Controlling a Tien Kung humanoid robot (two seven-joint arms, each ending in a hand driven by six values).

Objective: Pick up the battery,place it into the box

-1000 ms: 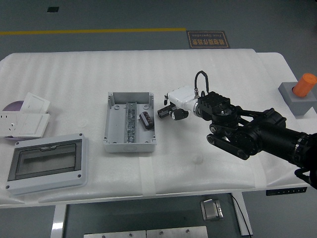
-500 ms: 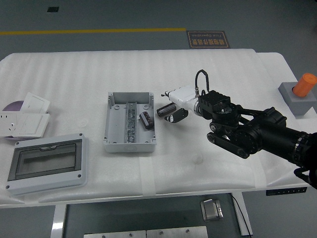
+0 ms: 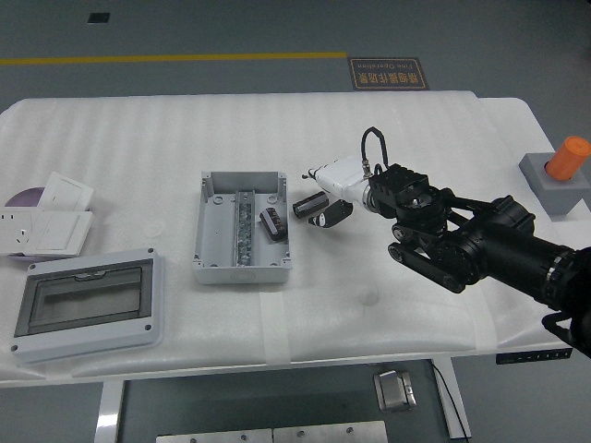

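Far L edge: purple disc (image 3: 20,197), partly under white wall-socket plates (image 3: 48,220), stacked/overlapping, flat on white table (image 3: 138,138).
Front L: grey enclosure w/ tinted clear window lid (image 3: 85,305), lying flat near table's near edge.
Centre: grey box (image 3: 241,226), open top, lid off. Metal rail w/ terminals runs down its middle, far-to-near. One dark cylindrical battery (image 3: 271,223) inside, R of the rail, lying on its side, angled.
Just R of box: second battery (image 3: 309,204), black cylinder, outside the box, apart from its R wall. It sits at the tips of the right hand (image 3: 325,205); dark fingers (image 3: 334,214) curl beside and below it, white palm housing behind. Not pinched, fingers open around it, but whether batt. is lifted or resting on table: can't tell.
R: black arm (image 3: 489,249) comes in from R edge, low over table, black cable looped above wrist.
Far R edge: grey block (image 3: 552,186) w/ orange cylinder (image 3: 569,157) standing tilted in it.
Floor beyond table: yellow line (image 3: 175,58), dark floor sign (image 3: 388,73).
L arm: not seen.
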